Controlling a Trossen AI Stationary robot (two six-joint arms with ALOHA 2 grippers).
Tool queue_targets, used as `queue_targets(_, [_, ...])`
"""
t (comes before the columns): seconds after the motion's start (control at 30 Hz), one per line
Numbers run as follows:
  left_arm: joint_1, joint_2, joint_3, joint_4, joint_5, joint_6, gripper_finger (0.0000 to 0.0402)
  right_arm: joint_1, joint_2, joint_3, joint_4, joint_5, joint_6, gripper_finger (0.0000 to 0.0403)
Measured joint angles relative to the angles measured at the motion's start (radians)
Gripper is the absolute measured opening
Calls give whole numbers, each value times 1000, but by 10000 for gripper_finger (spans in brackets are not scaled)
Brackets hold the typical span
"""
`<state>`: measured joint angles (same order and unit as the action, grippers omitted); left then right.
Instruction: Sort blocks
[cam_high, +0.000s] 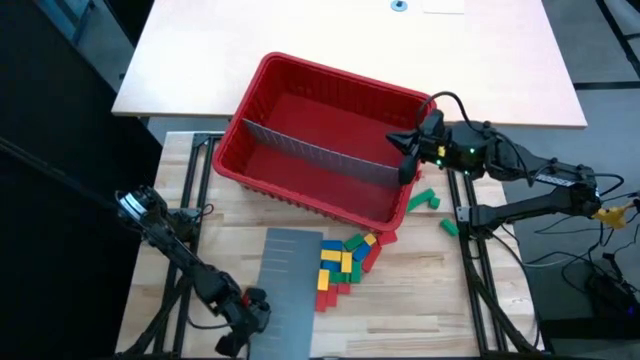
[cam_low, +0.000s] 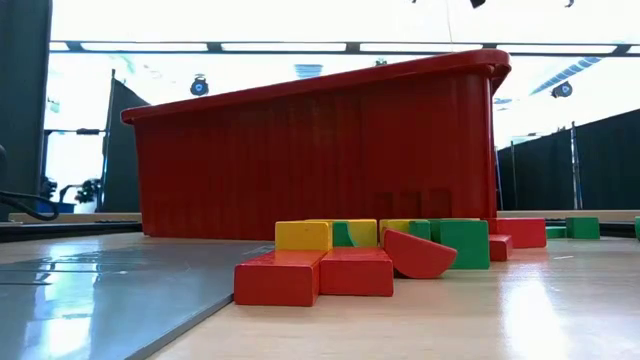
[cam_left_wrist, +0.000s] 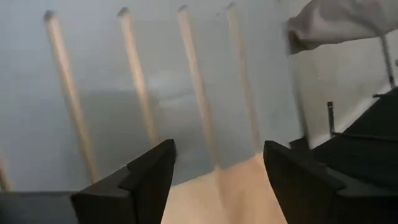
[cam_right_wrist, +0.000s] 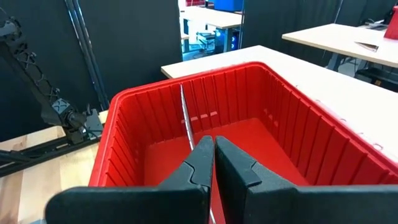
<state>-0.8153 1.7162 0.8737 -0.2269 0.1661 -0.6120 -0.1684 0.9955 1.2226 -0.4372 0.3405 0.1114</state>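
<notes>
Several red, green, blue and yellow blocks (cam_high: 345, 262) lie in a heap on the table just in front of the red bin (cam_high: 330, 75); in the low view the blocks (cam_low: 350, 255) rest against one another before the bin's wall (cam_low: 300, 160). Three green blocks (cam_high: 425, 198) lie by the bin's right end. A grey divider panel (cam_high: 310, 150) stands on edge inside the bin. My right gripper (cam_high: 408, 160) is at the bin's right end, shut on nothing. My left gripper (cam_high: 240, 335) hangs open near the table's front, at a flat grey slotted panel (cam_left_wrist: 155, 81). My right gripper holds nothing between its two fingers. The fingers come from the table's right side, slanting down, and point along the panel. The panel stands upright on edge in the bin.
The flat slotted panel (cam_high: 290, 280) lies on the table left of the block heap. A pale tabletop (cam_high: 350, 30) lies behind the bin. Dark frame rails (cam_high: 470, 250) run along both sides of the wooden table.
</notes>
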Motion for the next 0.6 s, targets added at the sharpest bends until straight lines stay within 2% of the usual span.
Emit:
queue_targets(0.1, [10, 3, 4, -42, -10, -10, 223, 0, 0, 5, -1, 0, 0, 0])
queue_targets(0.37, [61, 1, 5, -166, -150, -105, 217, 0, 0, 12, 0, 0, 0, 0])
queue_targets(0.6, [86, 0, 3, -229, -203, -200, 222, 0, 0, 12, 0, 0, 1, 0])
